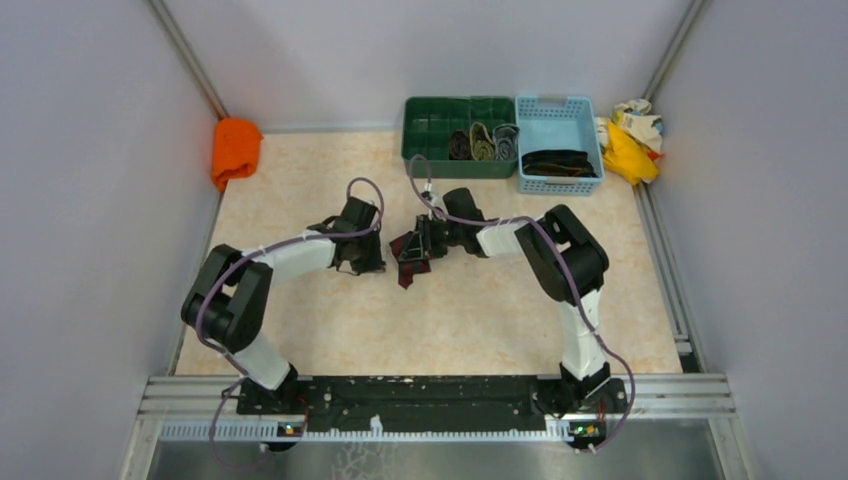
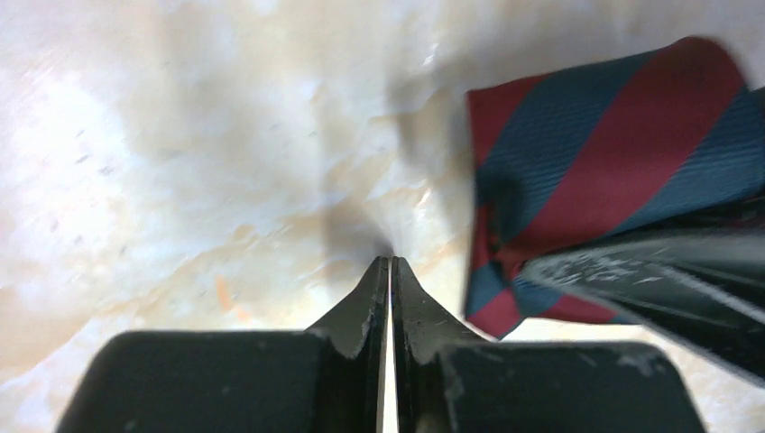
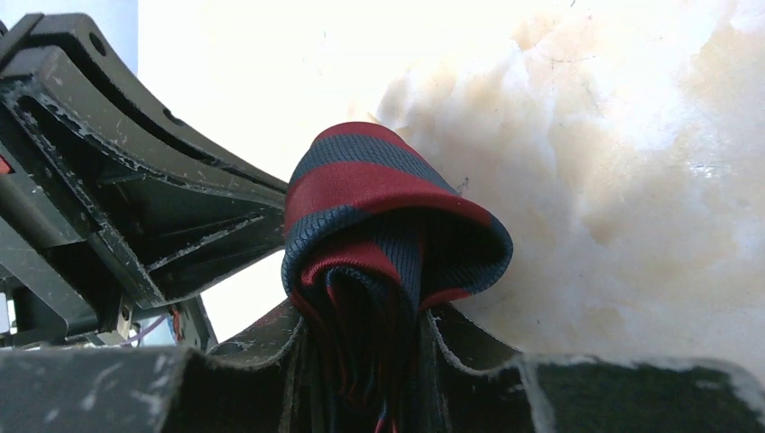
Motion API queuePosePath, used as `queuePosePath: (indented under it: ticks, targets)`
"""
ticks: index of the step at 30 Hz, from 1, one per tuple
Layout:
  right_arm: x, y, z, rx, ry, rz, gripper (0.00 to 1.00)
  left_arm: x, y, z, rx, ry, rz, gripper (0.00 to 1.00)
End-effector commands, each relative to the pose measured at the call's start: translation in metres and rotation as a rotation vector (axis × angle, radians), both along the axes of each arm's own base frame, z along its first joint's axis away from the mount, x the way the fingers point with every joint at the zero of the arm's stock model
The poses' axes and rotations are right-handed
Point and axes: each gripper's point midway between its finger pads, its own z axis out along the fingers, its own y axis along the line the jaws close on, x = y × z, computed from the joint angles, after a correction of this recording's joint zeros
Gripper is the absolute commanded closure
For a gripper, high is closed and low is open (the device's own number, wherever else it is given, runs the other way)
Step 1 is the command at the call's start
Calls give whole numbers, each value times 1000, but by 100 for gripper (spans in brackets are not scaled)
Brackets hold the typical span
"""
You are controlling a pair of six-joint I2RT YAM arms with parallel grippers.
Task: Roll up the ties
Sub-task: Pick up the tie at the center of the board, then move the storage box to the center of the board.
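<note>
Three rolled ties [image 1: 482,143] sat in the green tray [image 1: 412,140]; dark ties [image 1: 557,162], seemingly unrolled, waited in the blue basket [image 1: 556,102]. Mid-table [image 1: 480,320], the right gripper [image 3: 368,320] pinched a part-rolled red-and-navy tie [image 3: 388,207] in its jaws. Just beside it, the left gripper [image 2: 390,271] had its jaws pressed almost together, empty.

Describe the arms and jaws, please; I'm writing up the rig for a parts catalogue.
The left arm and right arm match: white tubular links between bulky black joint housings, on black bases. A thin purple cable loops along each. The jaws are black, flat, tapering to points, with scuffed, scratched surfaces. No markings are legible.
</note>
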Motion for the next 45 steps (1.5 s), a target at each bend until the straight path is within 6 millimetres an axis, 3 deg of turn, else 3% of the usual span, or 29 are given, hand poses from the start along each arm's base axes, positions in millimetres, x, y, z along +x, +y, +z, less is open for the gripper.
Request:
queuePosePath:
  ticks: [1,5,8,10,16,19,22,26,27,31,35,40,45]
  targets:
    - [13,7,46,55,-105,-9,100,-33,41,-12,175,90,43,90]
    - [17,5,71,117,-123,-25,100,-23,44,5,175,20,74,92]
    - [26,-4,94,158,-145,-54,100,-2,35,27,140,-64,76,98]
    - [36,-17,111,176,-177,-95,100,24,22,48,94,-136,76,100]
    - [76,-81,164,155,-320,-296,100,121,-45,124,-116,-380,-50,100]
    - [87,-109,183,121,-377,-372,100,169,-68,147,-129,-465,-97,100]
    - [90,-128,199,113,-425,-414,100,216,-78,153,-82,-575,-100,100]
    - [94,-143,209,100,-460,-440,100,266,-82,130,-27,-605,-70,100]
    - [95,-145,210,100,-466,-442,100,279,-85,133,-27,-624,-68,100]
    - [95,-150,219,109,-498,-448,100,309,-85,100,30,-630,-48,100]
    - [95,-152,222,106,-517,-451,100,331,-77,88,83,-672,-12,100]
    - [100,-150,214,94,-500,-446,100,337,-68,66,157,-632,-15,100]
    - [112,-149,218,89,-505,-457,100,302,-71,32,139,-493,-60,100]
